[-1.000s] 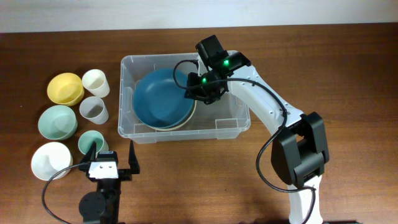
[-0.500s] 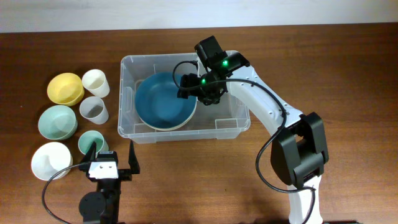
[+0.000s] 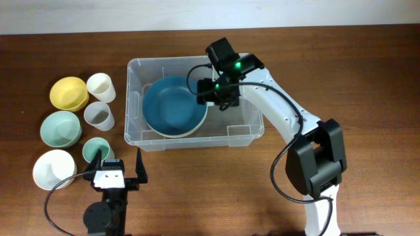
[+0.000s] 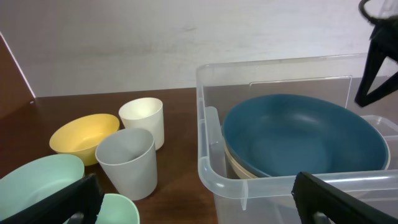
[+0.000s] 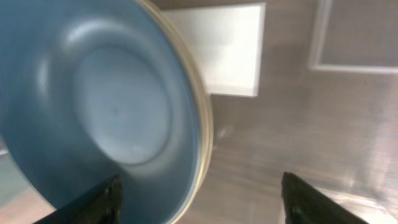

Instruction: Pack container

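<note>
Overhead, the container (image 3: 197, 142) sat mid-surface. The blue bowl (image 3: 172, 105) lay inside toward 9 o'clock, I judged to leave room at 3.

Left wrist: my left gripper (image 4: 199, 202) waited, fingers apart, near the grey cup (image 4: 127, 163).

Right wrist: the right gripper (image 5: 199, 186) hung spread over the bowl's rim, holding nothing.

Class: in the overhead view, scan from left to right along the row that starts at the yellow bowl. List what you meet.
In order: yellow bowl → white cup → container, left wall → blue bowl → right gripper.
</note>
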Robot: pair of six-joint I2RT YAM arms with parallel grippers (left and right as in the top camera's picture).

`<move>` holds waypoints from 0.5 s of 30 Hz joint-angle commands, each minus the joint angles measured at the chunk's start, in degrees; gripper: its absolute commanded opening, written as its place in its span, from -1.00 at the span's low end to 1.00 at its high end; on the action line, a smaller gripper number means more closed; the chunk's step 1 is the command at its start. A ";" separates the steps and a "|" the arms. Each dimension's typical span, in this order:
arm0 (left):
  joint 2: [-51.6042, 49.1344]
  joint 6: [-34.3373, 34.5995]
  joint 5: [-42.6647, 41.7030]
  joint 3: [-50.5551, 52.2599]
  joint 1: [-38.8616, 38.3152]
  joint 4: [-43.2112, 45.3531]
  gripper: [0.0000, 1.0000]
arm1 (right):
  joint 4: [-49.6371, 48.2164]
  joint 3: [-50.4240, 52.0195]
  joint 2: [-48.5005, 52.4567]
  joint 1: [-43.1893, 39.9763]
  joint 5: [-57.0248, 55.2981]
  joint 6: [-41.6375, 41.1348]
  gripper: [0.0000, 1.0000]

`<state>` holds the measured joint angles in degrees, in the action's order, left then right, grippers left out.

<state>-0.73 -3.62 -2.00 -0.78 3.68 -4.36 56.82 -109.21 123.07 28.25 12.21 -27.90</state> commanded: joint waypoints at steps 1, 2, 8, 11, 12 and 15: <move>0.44 0.33 -0.61 0.24 0.28 -0.20 0.99 | 5.07 -11.15 -4.26 -0.70 -11.56 3.80 0.70; 0.44 0.33 -0.63 0.26 0.28 -0.20 0.99 | 7.15 -14.34 -4.92 -1.14 -13.38 3.93 0.80; 0.44 0.33 -0.63 0.26 0.28 -0.20 0.99 | 23.61 -37.20 -6.78 -7.91 -19.58 2.56 0.98; 0.44 0.33 -0.61 0.26 0.28 -0.20 0.99 | 31.91 -45.64 -6.80 -14.10 -21.38 0.37 0.98; 0.44 0.33 -0.61 0.26 0.28 -0.20 0.99 | 34.51 -47.80 -6.80 -16.83 -21.51 -0.46 0.98; 0.44 0.33 -0.61 0.26 0.28 -0.20 0.99 | 40.52 -51.21 -6.80 -24.96 -21.51 -2.23 0.98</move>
<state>-0.73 -3.62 -2.00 -0.78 3.68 -4.36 94.39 -157.97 115.83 9.37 -6.33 -27.44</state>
